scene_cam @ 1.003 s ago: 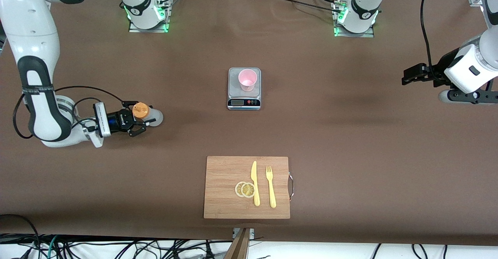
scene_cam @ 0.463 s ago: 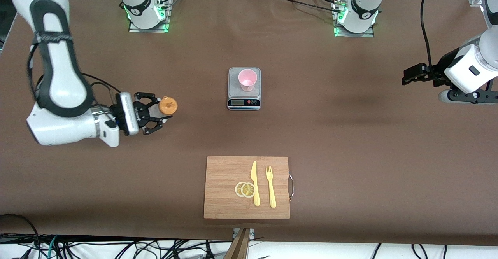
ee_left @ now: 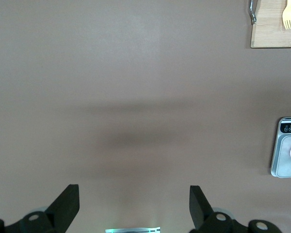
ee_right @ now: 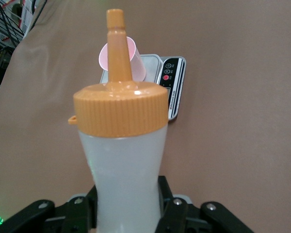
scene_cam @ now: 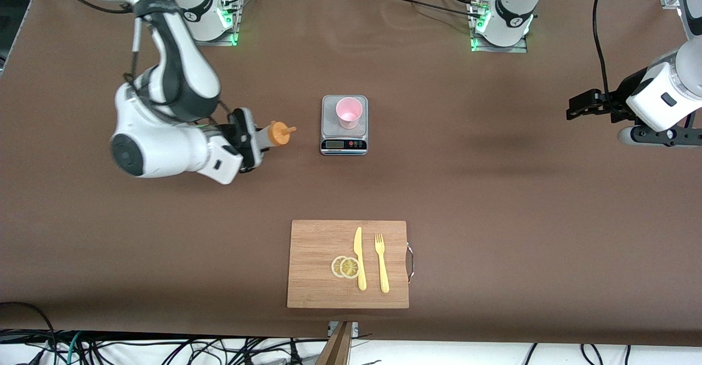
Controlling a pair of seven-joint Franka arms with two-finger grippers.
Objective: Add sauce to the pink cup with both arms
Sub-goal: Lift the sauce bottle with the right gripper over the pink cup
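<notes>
Now, cups: one pink cup (scene_cam: 349,111) on a scale (scene_cam: 344,144) (mid-tabletop).
Bottles: one sauce (scene_cam: 274,134), clamped in right pincer (scene_cam: 253,141), beside the scale.
Left pincer (ee_left: 133,206): apart, waiting.
Surface: brown tabletop (scene_cam: 493,200); one board (scene_cam: 315,277).

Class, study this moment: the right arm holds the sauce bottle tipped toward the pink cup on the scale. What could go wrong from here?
1. The sauce bottle, gripped by the right gripper, is tilted with its nozzle short of the pink cup; sauce may drip on the table or the scale.
2. The light cup stands free; a nudge could topple it.
3. The left gripper waits open, steadying nothing.
</notes>
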